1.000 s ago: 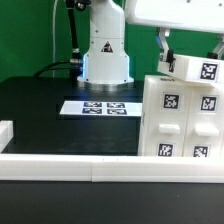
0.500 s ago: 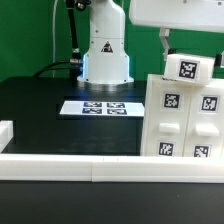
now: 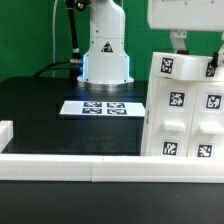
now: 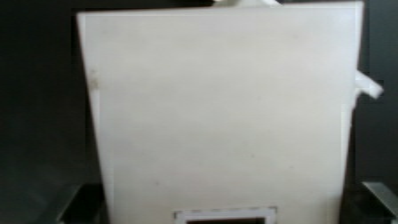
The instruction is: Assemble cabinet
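The cabinet body (image 3: 185,125), a large white box with several marker tags on its face, stands at the exterior view's right. A smaller white tagged panel (image 3: 185,68) sits tilted along its top edge. My gripper (image 3: 196,56) comes down from above, one finger on each side of this panel, shut on it. In the wrist view the panel's plain white face (image 4: 214,100) fills most of the picture, with a tag's edge showing low down. My gripper (image 4: 224,205) straddles it, with dark fingertips (image 4: 71,203) at the lower corners.
The marker board (image 3: 100,107) lies flat on the black table before the robot base (image 3: 105,55). A long low white rail (image 3: 70,166) runs along the front edge and turns back at the exterior view's left (image 3: 5,132).
My gripper has moved toward the exterior view's right with the tagged panel. The panel now lies wider along the cabinet body's top edge, and the body has shifted slightly right.
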Controlling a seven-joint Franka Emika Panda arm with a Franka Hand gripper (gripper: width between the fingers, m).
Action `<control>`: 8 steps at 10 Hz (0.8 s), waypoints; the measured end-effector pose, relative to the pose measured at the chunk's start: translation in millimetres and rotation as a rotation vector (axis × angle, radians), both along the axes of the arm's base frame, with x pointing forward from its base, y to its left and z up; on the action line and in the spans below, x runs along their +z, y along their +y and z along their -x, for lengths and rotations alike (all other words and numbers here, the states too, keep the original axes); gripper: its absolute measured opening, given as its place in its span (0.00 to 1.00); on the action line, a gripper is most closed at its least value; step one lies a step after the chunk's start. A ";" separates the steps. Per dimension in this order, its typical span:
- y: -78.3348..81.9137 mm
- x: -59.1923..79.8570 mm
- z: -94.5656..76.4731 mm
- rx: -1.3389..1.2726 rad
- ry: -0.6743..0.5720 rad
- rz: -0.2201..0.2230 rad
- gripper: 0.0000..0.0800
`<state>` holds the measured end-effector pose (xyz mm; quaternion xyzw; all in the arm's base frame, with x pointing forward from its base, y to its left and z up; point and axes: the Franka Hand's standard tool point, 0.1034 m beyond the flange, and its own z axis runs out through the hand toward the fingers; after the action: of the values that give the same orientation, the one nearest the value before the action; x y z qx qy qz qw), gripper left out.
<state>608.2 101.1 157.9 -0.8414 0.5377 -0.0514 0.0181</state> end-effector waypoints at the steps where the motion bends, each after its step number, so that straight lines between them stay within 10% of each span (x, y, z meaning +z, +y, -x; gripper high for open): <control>1: 1.7 0.7 -1.7 -0.130 -0.016 -0.022 0.70; 6: 5.5 0.3 -2.8 -0.453 -0.014 -0.095 0.70; 8: 6.5 1.0 -3.2 -0.436 -0.011 -0.110 0.98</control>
<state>611.4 107.6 158.9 -0.7026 0.7089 -0.0292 0.0554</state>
